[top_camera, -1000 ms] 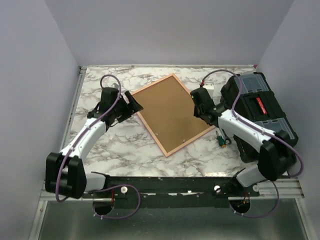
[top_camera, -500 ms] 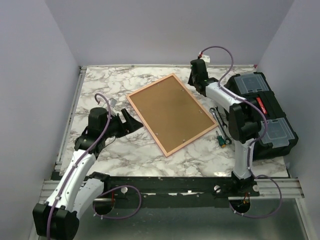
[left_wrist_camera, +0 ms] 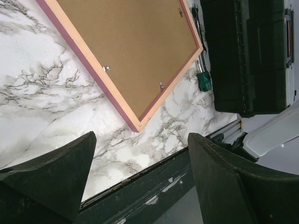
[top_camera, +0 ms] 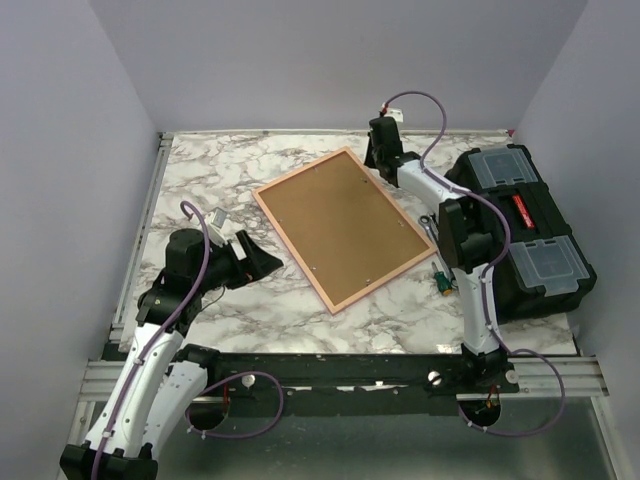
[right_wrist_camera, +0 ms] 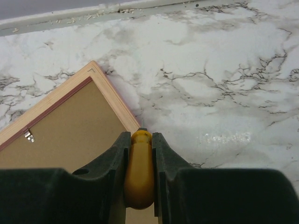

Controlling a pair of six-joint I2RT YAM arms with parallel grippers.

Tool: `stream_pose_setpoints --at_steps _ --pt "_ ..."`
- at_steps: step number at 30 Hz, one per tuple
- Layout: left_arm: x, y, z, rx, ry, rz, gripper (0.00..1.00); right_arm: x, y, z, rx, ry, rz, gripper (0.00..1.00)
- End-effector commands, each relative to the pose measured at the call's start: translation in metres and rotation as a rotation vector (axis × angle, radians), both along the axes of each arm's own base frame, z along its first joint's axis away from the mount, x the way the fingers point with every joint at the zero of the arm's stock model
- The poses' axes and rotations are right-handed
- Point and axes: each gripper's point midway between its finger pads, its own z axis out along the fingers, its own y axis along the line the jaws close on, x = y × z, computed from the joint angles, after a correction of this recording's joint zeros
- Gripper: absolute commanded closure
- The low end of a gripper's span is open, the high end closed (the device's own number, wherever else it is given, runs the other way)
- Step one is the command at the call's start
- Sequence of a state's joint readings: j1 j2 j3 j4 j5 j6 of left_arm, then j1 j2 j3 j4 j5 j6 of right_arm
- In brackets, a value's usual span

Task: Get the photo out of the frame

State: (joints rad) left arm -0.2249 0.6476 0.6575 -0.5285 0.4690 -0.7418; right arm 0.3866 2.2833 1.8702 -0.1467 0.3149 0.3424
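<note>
Right fingers (right_wrist_camera: 112,179): narrow, clamped on one smooth, rounded yellow piece (right_wrist_camera: 139,179).
Left fingers (left_wrist_camera: 51,177): two blunt black wedges spread wide, holding nothing.
Frame (top_camera: 343,228): one thin pink-edged rectangle, flat brown board up, on the veined marble counter (top_camera: 210,185); one corner just ahead of the right fingers, another ahead of the left pair's gap.
Tabs (left_wrist_camera: 107,68): several, small, metal, on the board.
Toolbox (top_camera: 525,235): one, black.

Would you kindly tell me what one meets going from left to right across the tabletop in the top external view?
left gripper → frame → green-handled tool → black toolbox
</note>
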Motion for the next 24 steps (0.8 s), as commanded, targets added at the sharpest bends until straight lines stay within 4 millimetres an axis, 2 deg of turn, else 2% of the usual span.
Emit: stream_pose_setpoints --at_steps 1,8,11,17,20,24 --pt "-0.008 -0.001 0.008 0.0 -0.009 -0.026 0.17 0.01 0.016 -0.006 0.008 -0.009 0.077 0.99" --pt "-0.01 0.0 0.006 -0.001 -0.002 -0.019 0.17 -0.002 0.048 -0.025 0.11 0.056 0.234 0.99" --pt "-0.01 0.0 0.007 -0.002 -0.001 -0.018 0.17 -0.013 0.071 -0.027 0.18 0.083 0.353 1.0" --pt "-0.009 -0.001 0.01 -0.008 -0.005 -0.018 0.17 -0.033 0.092 -0.027 0.257 0.128 0.445 0.99" --pt "-0.009 -0.002 0.009 -0.012 -0.004 -0.02 0.17 -0.051 0.109 -0.025 0.283 0.148 0.516 0.99" --pt "-0.009 -0.004 0.007 -0.026 -0.002 -0.031 0.17 -0.085 0.15 -0.013 0.281 0.181 0.68 0.99"
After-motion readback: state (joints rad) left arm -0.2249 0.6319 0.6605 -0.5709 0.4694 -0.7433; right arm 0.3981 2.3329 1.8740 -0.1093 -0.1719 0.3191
